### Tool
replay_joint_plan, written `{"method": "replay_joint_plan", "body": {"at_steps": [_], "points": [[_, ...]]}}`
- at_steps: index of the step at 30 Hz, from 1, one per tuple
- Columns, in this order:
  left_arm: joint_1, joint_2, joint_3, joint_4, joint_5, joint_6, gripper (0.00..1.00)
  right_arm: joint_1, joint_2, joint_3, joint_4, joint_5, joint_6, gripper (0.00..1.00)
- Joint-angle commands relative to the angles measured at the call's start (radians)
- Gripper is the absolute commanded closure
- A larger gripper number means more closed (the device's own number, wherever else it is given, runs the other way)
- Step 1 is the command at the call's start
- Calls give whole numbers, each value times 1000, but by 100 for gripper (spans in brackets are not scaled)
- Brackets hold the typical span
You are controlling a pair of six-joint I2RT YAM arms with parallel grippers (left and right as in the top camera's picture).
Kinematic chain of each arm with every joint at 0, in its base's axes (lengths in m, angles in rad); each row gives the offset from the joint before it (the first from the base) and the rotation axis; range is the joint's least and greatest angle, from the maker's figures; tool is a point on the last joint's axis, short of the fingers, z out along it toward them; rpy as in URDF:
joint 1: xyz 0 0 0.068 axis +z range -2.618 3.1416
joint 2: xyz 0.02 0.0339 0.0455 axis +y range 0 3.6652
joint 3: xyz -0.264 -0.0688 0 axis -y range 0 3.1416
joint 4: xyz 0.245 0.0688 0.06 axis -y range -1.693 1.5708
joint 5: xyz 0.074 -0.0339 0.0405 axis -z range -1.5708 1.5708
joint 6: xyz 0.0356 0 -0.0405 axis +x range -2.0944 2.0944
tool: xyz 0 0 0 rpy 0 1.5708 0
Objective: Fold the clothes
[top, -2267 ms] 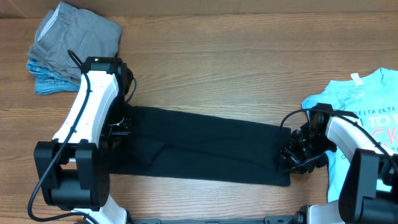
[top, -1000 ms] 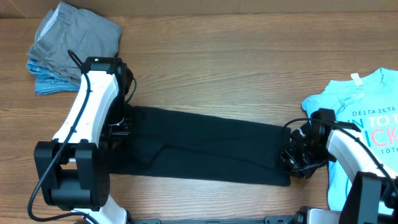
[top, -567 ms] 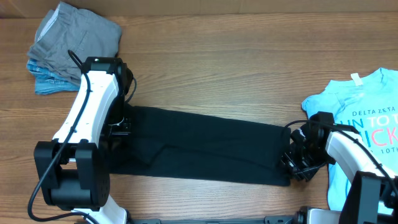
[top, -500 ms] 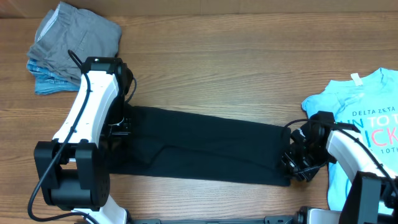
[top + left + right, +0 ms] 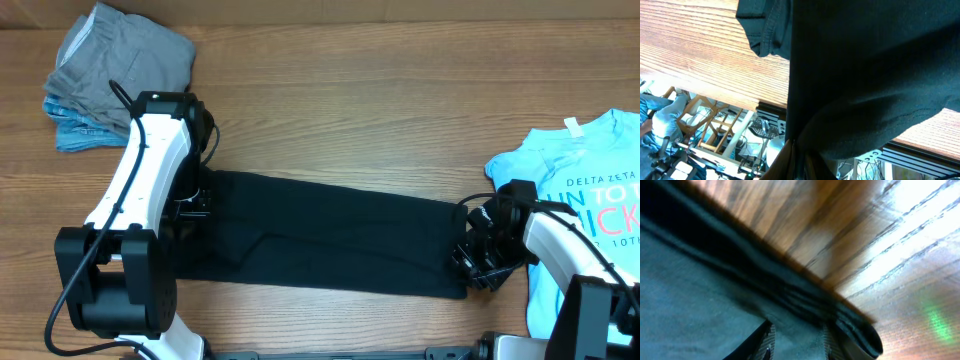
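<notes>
The black T-shirt (image 5: 330,235) lies folded into a long band across the table's near half. My left gripper (image 5: 195,205) is at the band's left end, shut on the cloth. In the left wrist view the dark fabric (image 5: 865,75) hangs from the closed left gripper (image 5: 799,150) above the table edge. My right gripper (image 5: 470,262) sits on the band's right end. In the right wrist view the right gripper (image 5: 797,330) is closing its ribbed fingers on the black cloth (image 5: 700,295), and the thick hem curls past the right one.
A light-blue printed tee (image 5: 590,200) lies flat at the right edge, under the right arm. A folded grey piece (image 5: 120,55) sits on a blue piece (image 5: 75,130) at the far left corner. Bare wooden table (image 5: 380,110) runs along the back.
The right gripper has barely moved at the shirt's end and its jaws have narrowed on the cloth. The left arm and the shirt have not moved.
</notes>
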Motion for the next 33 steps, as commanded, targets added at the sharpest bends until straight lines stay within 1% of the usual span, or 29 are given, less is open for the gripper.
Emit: {"method": "replay_joint_plan", "body": {"at_steps": [1,4,7,10,14,17,23,26,29,33], "points": [[5,-30,-4,0,-14,-14,91,3,-8,-4,34,14,19,69],[5,-30,-4,0,-14,-14,90,4,-8,13,35,30,19,82],[5,-30,-4,0,-14,-14,91,4,-13,86,-24,85,-9,91],[5,-30,-4,5,-15,-14,91,4,-20,175,-75,100,-61,96],[5,-30,-4,9,-20,-14,91,4,-21,291,-87,100,-106,96],[5,-30,-4,10,-22,-14,91,4,-21,350,-33,95,-106,96],[5,-30,-4,15,-26,-14,91,4,-21,358,147,29,-110,96],[5,-30,-4,15,-26,-14,91,4,-21,358,179,25,-119,96],[5,-30,-4,17,-27,-14,92,3,-21,359,235,25,-182,96],[5,-30,-4,23,-29,-14,91,4,-21,359,349,-32,-185,96]]}}
